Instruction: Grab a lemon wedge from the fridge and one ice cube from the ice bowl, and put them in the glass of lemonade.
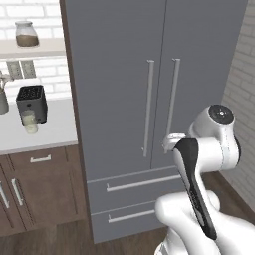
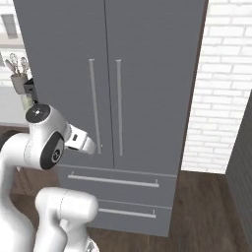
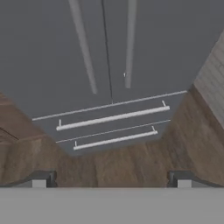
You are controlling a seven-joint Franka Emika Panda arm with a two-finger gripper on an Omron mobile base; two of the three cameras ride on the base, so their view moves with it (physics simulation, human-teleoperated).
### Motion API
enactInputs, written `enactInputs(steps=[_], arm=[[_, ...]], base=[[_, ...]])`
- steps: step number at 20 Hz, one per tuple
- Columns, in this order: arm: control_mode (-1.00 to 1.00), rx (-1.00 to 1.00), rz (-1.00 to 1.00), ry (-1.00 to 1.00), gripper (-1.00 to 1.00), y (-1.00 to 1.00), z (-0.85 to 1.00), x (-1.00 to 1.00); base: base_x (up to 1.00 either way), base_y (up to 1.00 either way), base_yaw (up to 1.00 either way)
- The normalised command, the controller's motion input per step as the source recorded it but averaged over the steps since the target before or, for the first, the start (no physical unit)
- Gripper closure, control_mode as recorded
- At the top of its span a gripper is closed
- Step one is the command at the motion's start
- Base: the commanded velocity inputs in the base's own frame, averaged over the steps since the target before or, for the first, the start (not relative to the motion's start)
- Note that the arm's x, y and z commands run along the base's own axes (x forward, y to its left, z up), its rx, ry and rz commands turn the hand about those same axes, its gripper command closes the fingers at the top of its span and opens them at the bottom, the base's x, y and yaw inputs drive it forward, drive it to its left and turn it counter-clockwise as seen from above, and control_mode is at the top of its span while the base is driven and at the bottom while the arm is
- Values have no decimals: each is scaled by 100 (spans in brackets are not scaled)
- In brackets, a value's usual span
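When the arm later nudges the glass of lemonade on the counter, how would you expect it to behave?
The glass of lemonade looks short and nearly full, so probably bottom-heavy and slow to tip, though liquid may slosh. Its smooth clear wall is likely slippery. The toaster close behind leaves little room.

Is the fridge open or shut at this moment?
Shut. Both doors of the fridge lie flush, with only a thin seam between the handles, and both bottom drawers are pushed in.

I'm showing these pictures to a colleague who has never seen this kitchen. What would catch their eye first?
The tall grey fridge fills the middle of both base views, both doors shut, its two long silver handles side by side above two drawers. In front of it the white arm bends low, its gripper open and aimed at the drawers. To the left, the glass of lemonade stands on the white counter before a black toaster.
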Motion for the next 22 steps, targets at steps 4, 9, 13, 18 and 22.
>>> enactInputs(steps=[4,9,13,18,22], arm=[[-100,0,28,-18,-100,9,0,30],[-100,-2,28,-10,-100,0,0,0],[-100,-5,24,-2,-100,3,-4,0],[-100,-4,3,0,-100,19,0,19],[-100,0,0,0,-100,16,0,41]], base=[[0,0,0],[0,0,0],[0,0,0],[0,0,0],[0,0,0]])
